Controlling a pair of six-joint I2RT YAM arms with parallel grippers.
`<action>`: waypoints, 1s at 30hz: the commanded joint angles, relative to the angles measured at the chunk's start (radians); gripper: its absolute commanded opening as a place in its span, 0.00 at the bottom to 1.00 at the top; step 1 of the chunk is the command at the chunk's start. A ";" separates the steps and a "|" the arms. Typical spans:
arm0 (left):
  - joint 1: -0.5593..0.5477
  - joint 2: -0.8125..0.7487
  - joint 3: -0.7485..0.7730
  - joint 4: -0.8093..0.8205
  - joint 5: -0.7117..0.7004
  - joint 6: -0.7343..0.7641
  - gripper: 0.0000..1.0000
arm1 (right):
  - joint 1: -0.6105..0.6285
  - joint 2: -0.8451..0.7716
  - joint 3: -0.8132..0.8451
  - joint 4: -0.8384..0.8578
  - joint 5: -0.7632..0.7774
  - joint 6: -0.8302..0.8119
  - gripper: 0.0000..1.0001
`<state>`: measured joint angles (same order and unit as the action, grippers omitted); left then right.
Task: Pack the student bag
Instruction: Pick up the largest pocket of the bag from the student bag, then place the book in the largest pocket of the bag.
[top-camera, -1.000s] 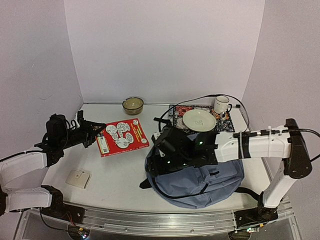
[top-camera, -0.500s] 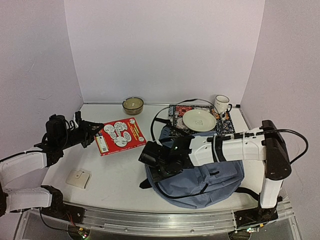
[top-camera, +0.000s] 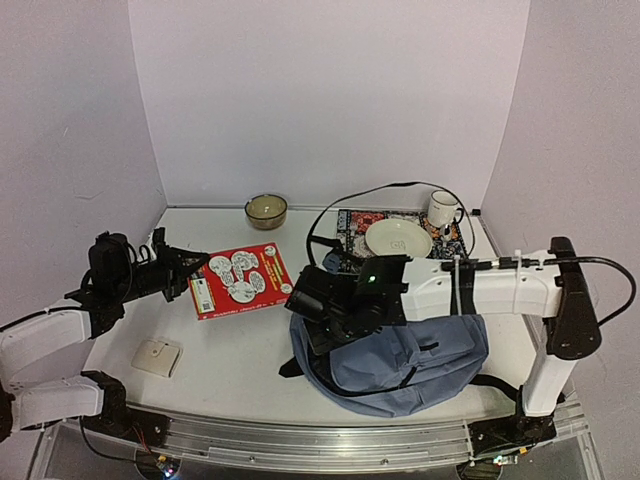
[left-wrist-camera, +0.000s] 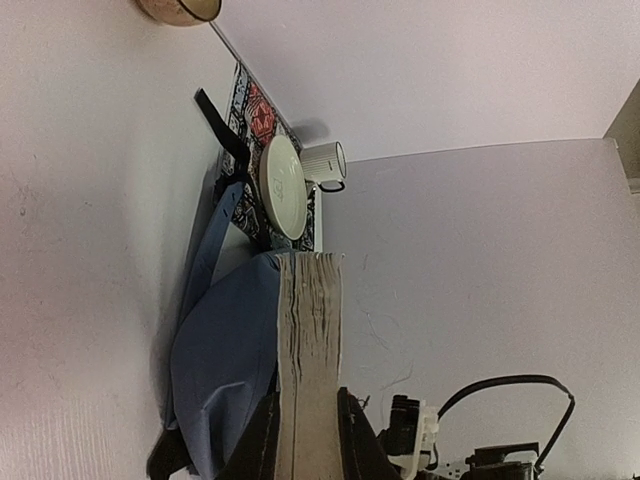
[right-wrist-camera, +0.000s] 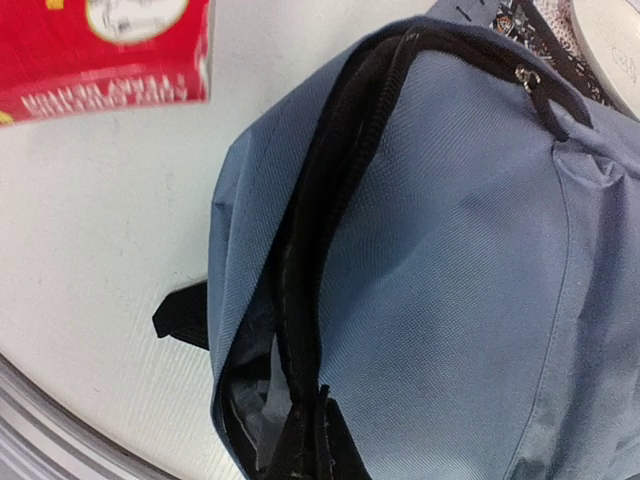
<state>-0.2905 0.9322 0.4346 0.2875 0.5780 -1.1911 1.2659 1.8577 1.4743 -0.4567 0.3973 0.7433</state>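
Observation:
The student bag (top-camera: 420, 350) is a blue-grey backpack lying at the table's near right, its black zip rim (right-wrist-camera: 330, 190) running up the middle of the right wrist view. My right gripper (top-camera: 312, 325) (right-wrist-camera: 312, 420) is shut on that rim at the bag's left end, where a gap shows pale lining (right-wrist-camera: 250, 400). A red book (top-camera: 235, 282) (right-wrist-camera: 100, 50) hangs over the table left of the bag. My left gripper (top-camera: 190, 273) (left-wrist-camera: 308, 400) is shut on its left edge, with the page block (left-wrist-camera: 308, 330) between the jaws.
At the back stand a tan bowl (top-camera: 266, 209), a white plate (top-camera: 398, 240) on a patterned mat (top-camera: 352, 222), and a white mug (top-camera: 442, 209). A small white pad (top-camera: 157, 357) lies near the front left. A black cable (top-camera: 330, 215) loops over the mat.
My right gripper has closed from open onto the bag's zip rim and shifted a little along the bag's left end. The left gripper with the book has drifted slightly down-left.

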 joint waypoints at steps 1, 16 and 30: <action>-0.006 -0.055 -0.017 0.058 0.074 -0.058 0.00 | -0.003 -0.103 0.053 -0.072 0.033 -0.030 0.00; -0.237 -0.038 -0.003 0.049 0.000 -0.104 0.00 | -0.016 -0.259 0.082 -0.066 0.013 -0.077 0.00; -0.528 0.228 0.170 0.052 -0.262 -0.129 0.00 | -0.016 -0.310 0.068 0.009 0.011 -0.116 0.00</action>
<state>-0.7806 1.1040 0.5081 0.2623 0.3922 -1.2916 1.2461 1.5983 1.5120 -0.5046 0.3969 0.6467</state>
